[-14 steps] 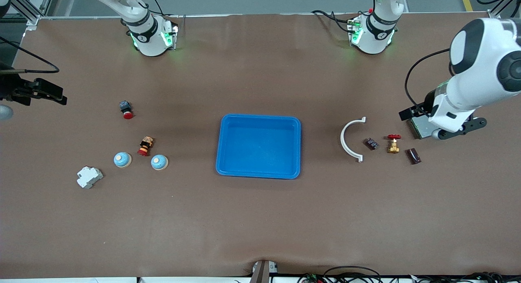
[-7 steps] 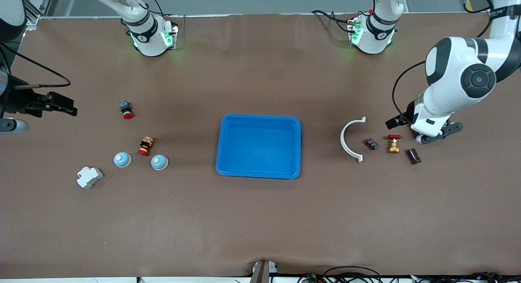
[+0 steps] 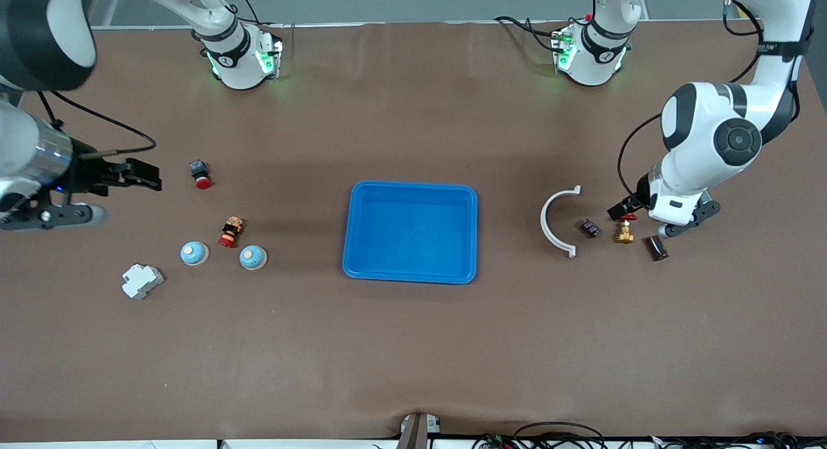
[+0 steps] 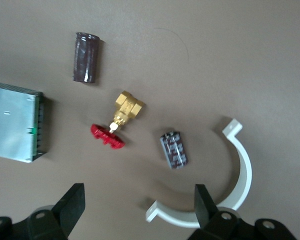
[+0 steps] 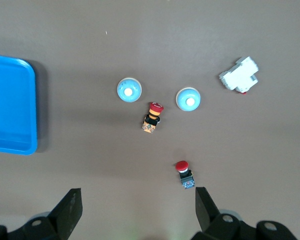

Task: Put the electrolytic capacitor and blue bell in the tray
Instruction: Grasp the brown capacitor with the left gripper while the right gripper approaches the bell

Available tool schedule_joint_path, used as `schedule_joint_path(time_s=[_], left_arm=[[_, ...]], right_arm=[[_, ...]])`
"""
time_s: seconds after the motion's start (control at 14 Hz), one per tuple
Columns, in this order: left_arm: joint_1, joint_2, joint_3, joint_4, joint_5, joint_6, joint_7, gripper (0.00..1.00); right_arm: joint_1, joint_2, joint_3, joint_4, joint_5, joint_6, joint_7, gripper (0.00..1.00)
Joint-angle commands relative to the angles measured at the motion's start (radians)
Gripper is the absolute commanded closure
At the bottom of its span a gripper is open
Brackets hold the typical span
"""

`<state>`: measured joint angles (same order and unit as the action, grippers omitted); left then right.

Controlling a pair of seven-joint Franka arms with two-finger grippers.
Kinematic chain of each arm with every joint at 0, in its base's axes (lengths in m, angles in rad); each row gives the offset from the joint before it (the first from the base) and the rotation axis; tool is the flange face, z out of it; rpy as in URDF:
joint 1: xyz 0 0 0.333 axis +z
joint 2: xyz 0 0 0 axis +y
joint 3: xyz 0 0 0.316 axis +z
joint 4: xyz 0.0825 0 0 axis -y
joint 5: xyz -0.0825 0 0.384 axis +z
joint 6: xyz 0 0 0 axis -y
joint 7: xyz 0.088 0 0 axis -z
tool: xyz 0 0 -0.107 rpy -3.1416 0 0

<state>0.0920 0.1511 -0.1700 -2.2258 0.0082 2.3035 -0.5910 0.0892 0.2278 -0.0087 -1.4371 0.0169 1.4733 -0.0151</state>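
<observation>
Now the left end effector (image 3: 636,221), spread, has dropped over the valve (image 3: 624,232) beside the capacitor (image 3: 657,247); tray (image 3: 411,273) empty.

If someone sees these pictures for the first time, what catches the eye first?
The big blue tray lies empty at the table's middle. Two small blue bells sit toward the right arm's end. The left gripper, jaws open, hangs over a brass valve with a red wheel.
</observation>
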Motion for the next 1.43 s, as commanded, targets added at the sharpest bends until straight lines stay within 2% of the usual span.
schedule_joint_path(time_s=[0.0,0.29,0.5,0.64,0.93,1.07,1.22,1.36], left_arm=[[0.003,0.077,-0.006,0.005,-0.025,0.082,-0.038,0.15],[-0.008,0.148,-0.008,0.009,-0.025,0.146,-0.124,0.23],[-0.009,0.177,-0.008,0.014,-0.025,0.151,-0.132,0.32],[-0.015,0.194,-0.009,0.014,-0.027,0.186,-0.173,0.32],[-0.035,0.231,-0.009,0.015,-0.027,0.220,-0.205,0.39],[-0.035,0.246,-0.009,0.017,-0.027,0.224,-0.205,0.40],[-0.041,0.258,-0.009,0.017,-0.027,0.237,-0.205,0.46],[-0.044,0.266,-0.009,0.018,-0.027,0.237,-0.205,0.58]], right_arm=[[0.024,0.044,-0.002,-0.029,0.003,0.060,0.011,0.00],[0.037,0.042,-0.002,-0.161,0.005,0.226,0.010,0.00],[0.040,0.041,-0.001,-0.238,0.005,0.318,0.009,0.00],[0.046,0.041,-0.001,-0.284,0.005,0.373,0.009,0.00],[0.067,0.041,0.001,-0.379,0.005,0.475,0.009,0.00],[0.075,0.042,0.001,-0.391,0.005,0.476,0.010,0.00],[0.075,0.051,0.001,-0.393,0.008,0.479,-0.012,0.00],[0.072,0.074,0.001,-0.394,0.069,0.489,-0.040,0.00]])
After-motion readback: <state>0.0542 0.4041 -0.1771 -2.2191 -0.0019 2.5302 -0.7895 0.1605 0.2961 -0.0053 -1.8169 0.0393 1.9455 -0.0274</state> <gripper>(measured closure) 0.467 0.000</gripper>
